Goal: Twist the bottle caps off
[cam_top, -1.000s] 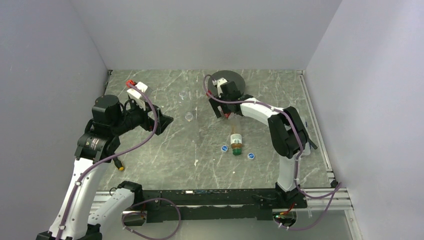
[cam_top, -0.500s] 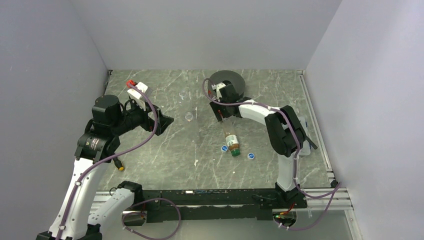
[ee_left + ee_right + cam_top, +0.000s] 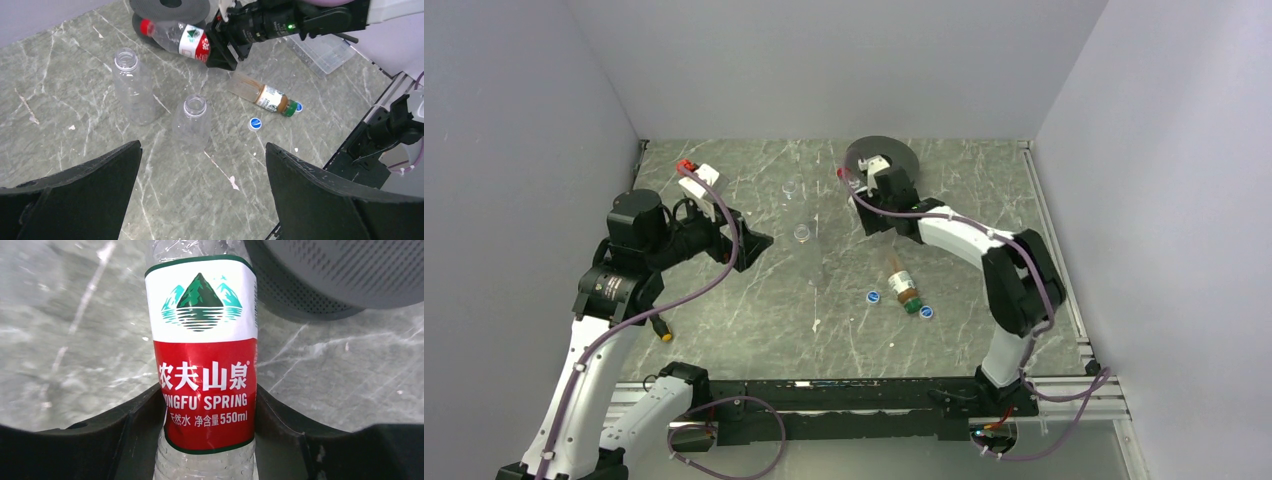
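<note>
We hold our left arm (image 3: 594,350) raised and bent sharply at the elbow, its wrist turned so that our left pincer (image 3: 202,145) points inward and slightly down, fingers spread as wide as they go. Our right arm (image 3: 969,240) stretches far forward and inward, its wrist low. Our right pincer (image 3: 207,390) presses both fingers against the sides of the red-labelled bottle (image 3: 192,44), which juts out ahead of it, tilted.

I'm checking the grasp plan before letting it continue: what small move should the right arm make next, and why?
Probably raise the red-label bottle a little off the table. The right tool sits against both sides of the label, the red cap is on, and the left tool hangs open, so a lifted bottle would give it room to reach the cap.
</note>
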You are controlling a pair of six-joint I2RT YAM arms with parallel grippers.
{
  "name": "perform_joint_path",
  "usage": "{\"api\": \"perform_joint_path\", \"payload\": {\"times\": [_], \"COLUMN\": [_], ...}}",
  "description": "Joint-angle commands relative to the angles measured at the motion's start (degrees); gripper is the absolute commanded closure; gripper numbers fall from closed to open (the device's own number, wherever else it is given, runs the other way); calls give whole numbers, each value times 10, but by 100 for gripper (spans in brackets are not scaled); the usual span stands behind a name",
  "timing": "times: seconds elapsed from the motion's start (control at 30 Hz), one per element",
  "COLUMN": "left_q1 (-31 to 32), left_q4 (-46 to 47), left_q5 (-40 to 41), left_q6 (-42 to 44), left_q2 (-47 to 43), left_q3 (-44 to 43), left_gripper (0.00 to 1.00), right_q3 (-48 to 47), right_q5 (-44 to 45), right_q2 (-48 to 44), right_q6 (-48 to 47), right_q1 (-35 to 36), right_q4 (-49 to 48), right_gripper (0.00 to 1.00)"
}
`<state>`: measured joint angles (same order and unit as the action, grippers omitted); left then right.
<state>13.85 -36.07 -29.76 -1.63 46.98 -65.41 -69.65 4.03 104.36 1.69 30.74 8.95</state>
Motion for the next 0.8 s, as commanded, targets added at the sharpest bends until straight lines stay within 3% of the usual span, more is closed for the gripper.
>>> {"api": "perform_joint_path", "payload": {"times": [0.0,0.4,0.77], "left_q1": [0,0,0], "left_q4": [34,121,214], "left_q5": [-23,-48,-99], "left_q6": [-19,-124,-306], "left_q2": [0,16,51], "left_q3": [-27,-55,-96], "left_gripper": [0,1,1], "right_q3": [4,39,41], "right_q5": [-28,-83,150], "right_q2": [-96,-301,-364], "right_q6": [13,59,51], "right_q1": [9,69,307], "right_q4": [-55,-103,-284], "right_gripper": [44,45,46]}}
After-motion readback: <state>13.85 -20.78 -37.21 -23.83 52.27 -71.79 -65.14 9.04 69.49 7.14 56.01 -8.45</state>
